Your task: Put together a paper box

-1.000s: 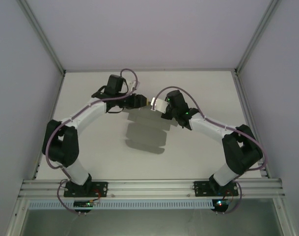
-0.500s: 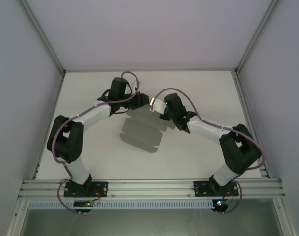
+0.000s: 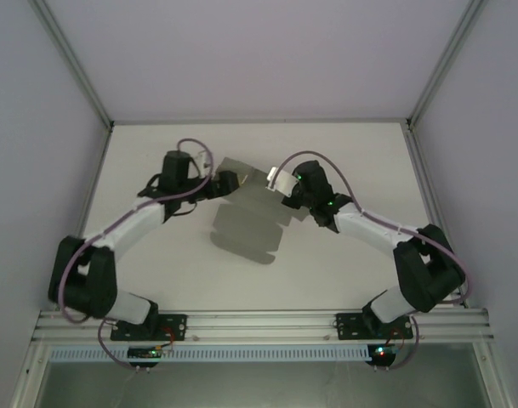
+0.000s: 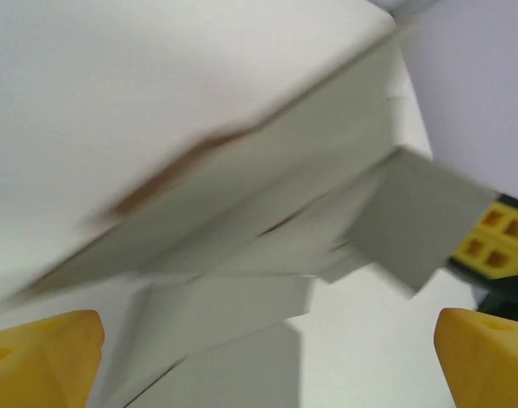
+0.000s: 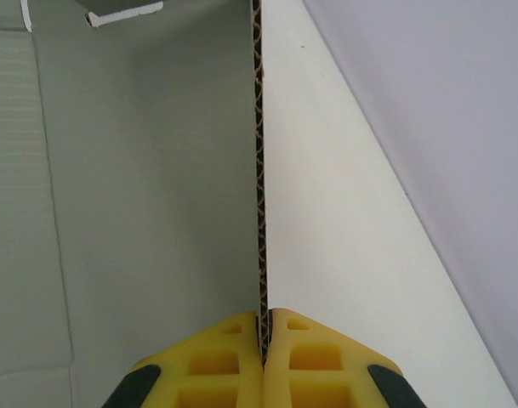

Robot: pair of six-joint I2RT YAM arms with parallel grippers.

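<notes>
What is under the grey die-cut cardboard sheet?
White table shows around the grey die-cut cardboard sheet; from the left wrist, bare table under its raised flaps. The rest beneath is covered.

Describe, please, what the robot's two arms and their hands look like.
The left arm and right arm have white links, black joints and lilac cables looped alongside. The left hand and right hand have yellow fingers, with square recesses on the right's.
</notes>
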